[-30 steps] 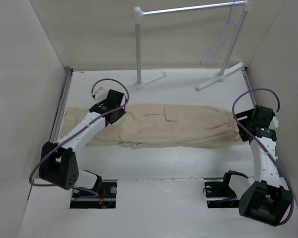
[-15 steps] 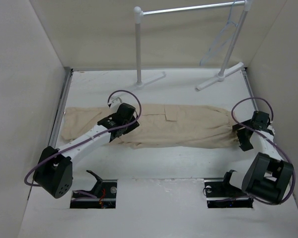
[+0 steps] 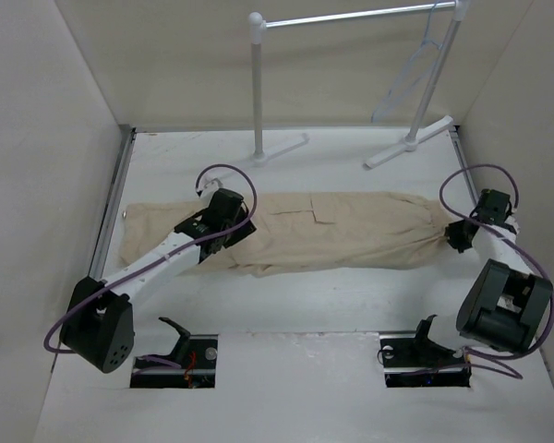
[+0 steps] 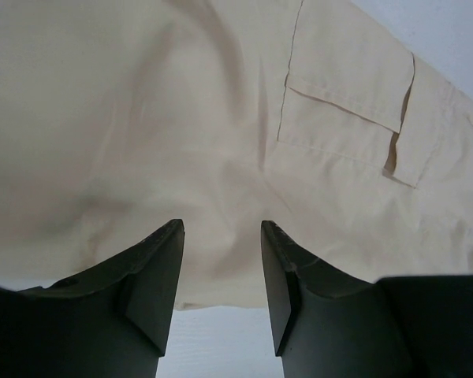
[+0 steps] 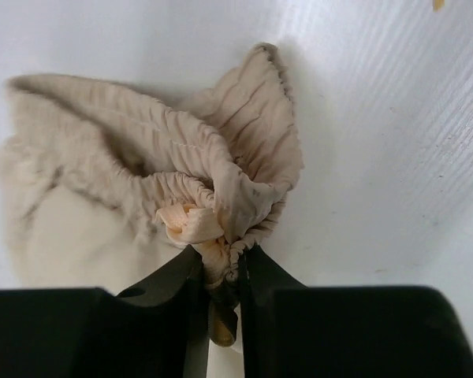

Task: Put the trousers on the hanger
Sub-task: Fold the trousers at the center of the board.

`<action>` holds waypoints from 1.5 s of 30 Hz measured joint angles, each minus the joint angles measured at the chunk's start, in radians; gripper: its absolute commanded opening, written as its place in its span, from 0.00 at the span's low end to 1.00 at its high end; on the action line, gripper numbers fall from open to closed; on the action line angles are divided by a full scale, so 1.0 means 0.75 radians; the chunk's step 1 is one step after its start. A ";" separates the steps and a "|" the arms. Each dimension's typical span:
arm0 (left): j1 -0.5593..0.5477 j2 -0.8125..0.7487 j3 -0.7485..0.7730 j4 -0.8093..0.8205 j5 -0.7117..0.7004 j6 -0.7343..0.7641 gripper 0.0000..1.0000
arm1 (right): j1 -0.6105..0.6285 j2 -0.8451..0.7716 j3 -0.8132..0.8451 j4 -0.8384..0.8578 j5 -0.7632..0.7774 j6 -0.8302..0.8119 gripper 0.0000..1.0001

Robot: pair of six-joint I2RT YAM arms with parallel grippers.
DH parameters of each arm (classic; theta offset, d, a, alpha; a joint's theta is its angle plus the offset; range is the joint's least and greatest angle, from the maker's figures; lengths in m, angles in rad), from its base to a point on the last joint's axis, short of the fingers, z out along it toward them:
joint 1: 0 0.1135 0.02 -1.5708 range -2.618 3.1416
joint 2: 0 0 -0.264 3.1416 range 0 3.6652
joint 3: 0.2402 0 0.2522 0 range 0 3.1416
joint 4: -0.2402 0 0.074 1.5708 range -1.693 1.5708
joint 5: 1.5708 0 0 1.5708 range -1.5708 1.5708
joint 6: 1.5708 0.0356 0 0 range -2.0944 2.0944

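The beige trousers (image 3: 332,233) lie flat across the table, legs to the left and gathered waistband (image 5: 221,185) to the right. My right gripper (image 5: 221,264) is shut on a bunch of that waistband at the trousers' right end (image 3: 440,233). My left gripper (image 4: 221,228) hovers over the leg part near the front hem, open, with nothing between its fingers; a cargo pocket (image 4: 347,126) lies ahead of it to the right. In the top view that gripper (image 3: 226,220) is left of the middle. The thin pale hanger (image 3: 414,69) hangs from the rack bar at the back right.
A white-posted clothes rack (image 3: 257,83) stands at the back, with its metal bar (image 3: 351,16) overhead and its feet (image 3: 402,148) on the table. Side walls close in the table (image 3: 351,305) on the left and right.
My right gripper has closed on the waistband and moved back and to the right, drawing the trousers slightly that way. The left gripper has shifted right along the leg.
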 measured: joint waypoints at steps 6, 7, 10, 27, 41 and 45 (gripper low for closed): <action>-0.015 -0.032 0.101 -0.050 -0.001 0.041 0.49 | -0.004 -0.236 0.327 -0.128 0.066 -0.007 0.16; -0.018 -0.035 0.129 -0.060 -0.001 0.048 0.49 | -0.012 -0.278 0.396 -0.131 0.070 -0.013 0.17; -0.027 -0.051 0.212 -0.102 -0.004 0.070 0.50 | -0.055 -0.375 0.568 -0.140 0.075 -0.044 0.17; 0.389 -0.523 0.280 -0.359 -0.096 0.140 0.52 | 1.010 -0.241 0.873 -0.274 0.091 -0.254 0.18; 0.816 -0.621 0.208 -0.395 0.059 0.152 0.54 | 1.936 0.764 1.473 -0.263 0.360 -0.125 0.72; 0.831 -0.620 0.186 -0.395 0.060 0.154 0.54 | 2.060 0.904 1.455 -0.278 0.243 -0.105 0.79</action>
